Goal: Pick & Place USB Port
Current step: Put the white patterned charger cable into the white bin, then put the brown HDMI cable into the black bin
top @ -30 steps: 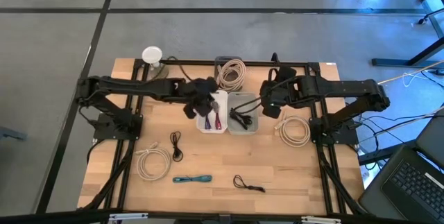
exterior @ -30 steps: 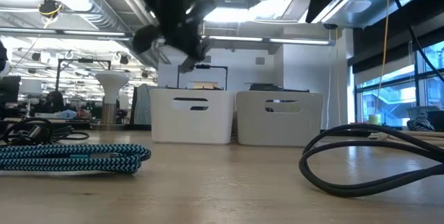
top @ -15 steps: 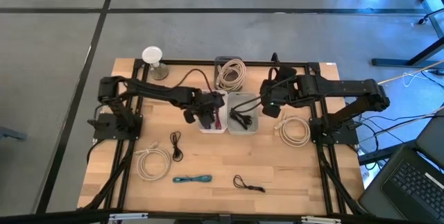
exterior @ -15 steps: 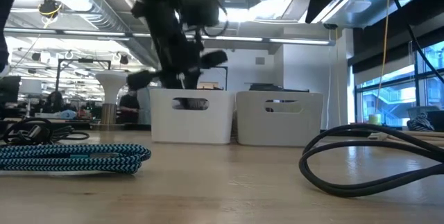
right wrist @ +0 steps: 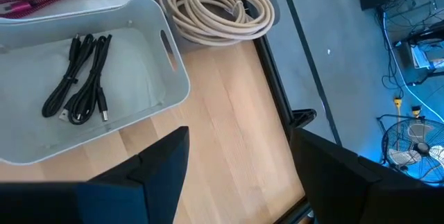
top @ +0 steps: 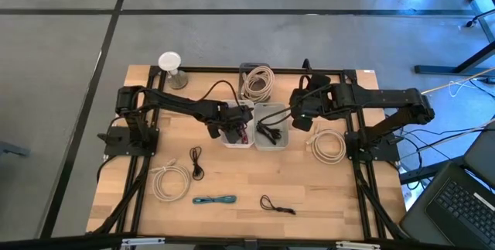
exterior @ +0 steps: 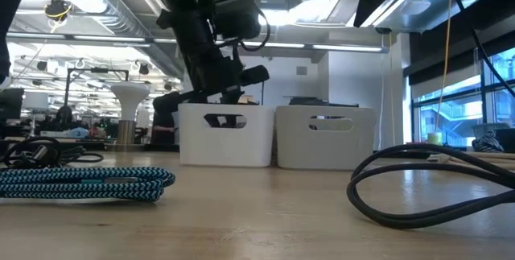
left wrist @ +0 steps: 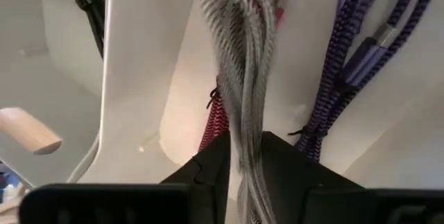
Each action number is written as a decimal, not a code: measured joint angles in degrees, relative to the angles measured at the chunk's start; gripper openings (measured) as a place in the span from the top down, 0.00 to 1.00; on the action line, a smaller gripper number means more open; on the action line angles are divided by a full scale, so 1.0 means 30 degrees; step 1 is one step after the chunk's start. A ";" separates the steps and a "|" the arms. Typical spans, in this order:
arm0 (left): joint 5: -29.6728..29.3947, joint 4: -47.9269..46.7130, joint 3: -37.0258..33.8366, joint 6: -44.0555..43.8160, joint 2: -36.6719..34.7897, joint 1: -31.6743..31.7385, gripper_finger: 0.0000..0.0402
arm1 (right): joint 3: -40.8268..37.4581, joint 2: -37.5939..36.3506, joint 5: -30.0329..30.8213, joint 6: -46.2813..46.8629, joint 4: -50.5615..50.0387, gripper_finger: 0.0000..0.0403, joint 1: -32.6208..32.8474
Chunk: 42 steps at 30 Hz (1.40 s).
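Observation:
My left gripper (top: 230, 121) is down at the left white bin (top: 229, 141), opening to let go of a grey-and-white braided cable bundle (left wrist: 243, 64). In the left wrist view a red cable (left wrist: 211, 123) and a purple cable (left wrist: 354, 64) lie inside that bin. The low view shows the left gripper's fingers inside the bin, below its rim (exterior: 225, 109). My right gripper (top: 303, 118) waits open, raised beside the right white bin (top: 280, 140). That bin holds a black cable (right wrist: 76, 78). My left gripper is releasing the grey braided bundle (left wrist: 244, 148) between its two fingers (left wrist: 214, 165). The fingers lie along the strands and come from above, pointing down into the left bin. The bundle stretches past the fingertips over the red cable. I cannot tell whether its far end rests on the bin floor.
A beige cable coil (top: 257, 82) lies at the far edge behind the bins, and a white coil (top: 329, 145) near the right arm's base. Nearer me lie another white coil (top: 170, 180), two black cables (top: 196, 162) (top: 277, 205) and a blue braided cable (top: 214, 200).
My left gripper has come down from above the table toward the left bin, carrying the grey bundle, and now has its fingers inside the bin, below its rim. The left arm's shoulder has swung as it reached in. The right arm has kept still.

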 joint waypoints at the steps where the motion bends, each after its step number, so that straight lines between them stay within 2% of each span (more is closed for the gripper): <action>1: -0.0002 -0.0023 0.0067 -0.0223 0.0000 0.0000 0.80 | 0.0000 0.0000 0.0000 -0.0004 0.0000 0.37 0.0000; 4: -0.0186 0.0012 0.0310 -0.0880 0.0000 -0.0017 0.77 | 0.0000 0.0000 0.0000 -0.0004 0.0000 0.37 0.0000; 8: -0.1351 -0.0969 0.0888 -0.1930 -0.0446 -0.0288 0.73 | 0.0000 0.0000 0.0000 -0.0004 -0.0017 0.37 0.0000; 10: -0.1941 -0.1802 0.1334 -0.3444 -0.1291 -0.0497 0.73 | 0.0000 0.0007 0.0000 -0.0004 -0.0066 0.37 0.0002; 12: -0.1926 -0.3138 0.1646 -0.6153 -0.2588 -0.0656 0.73 | -0.0007 0.0007 0.0000 -0.0004 -0.0118 0.37 0.0007; 14: -0.0761 -0.4051 0.1761 -0.9546 -0.4362 -0.0699 0.73 | -0.0007 0.0015 0.0000 0.0015 -0.0290 0.37 0.0007; 19: 0.5864 -0.6411 0.1712 -1.9219 -0.8961 -0.0629 0.75 | -0.0007 0.0015 -0.0007 0.0528 -0.0835 0.37 0.0007; 21: 0.8037 -0.6794 0.1209 -2.2139 -1.0596 -0.0813 0.76 | -0.0007 0.0015 -0.0015 0.0670 -0.0838 0.37 0.0007; 24: 0.9260 -0.6867 0.0013 -2.5226 -1.2523 -0.1733 0.77 | -0.0007 0.0015 -0.0123 0.0937 -0.0852 0.37 0.0007; 27: 0.9108 -0.7258 -0.1422 -2.8639 -1.3919 -0.3328 0.78 | -0.0007 0.0015 -0.0198 0.0980 -0.0852 0.37 0.0007; 31: 0.6496 -0.7444 -0.3553 -3.3958 -1.5055 -0.5850 0.79 | -0.0007 0.0015 -0.0197 0.0949 -0.0845 0.37 0.0007; 36: 0.4803 -0.7126 -0.5972 -3.9353 -1.5282 -0.8607 0.80 | -0.0007 0.0015 -0.0197 0.0973 -0.0848 0.37 0.0007; 42: 0.4410 -0.4986 -0.8234 -4.5200 -1.4830 -1.1869 0.80 | -0.0007 0.0015 -0.0204 0.0983 -0.0852 0.37 0.0007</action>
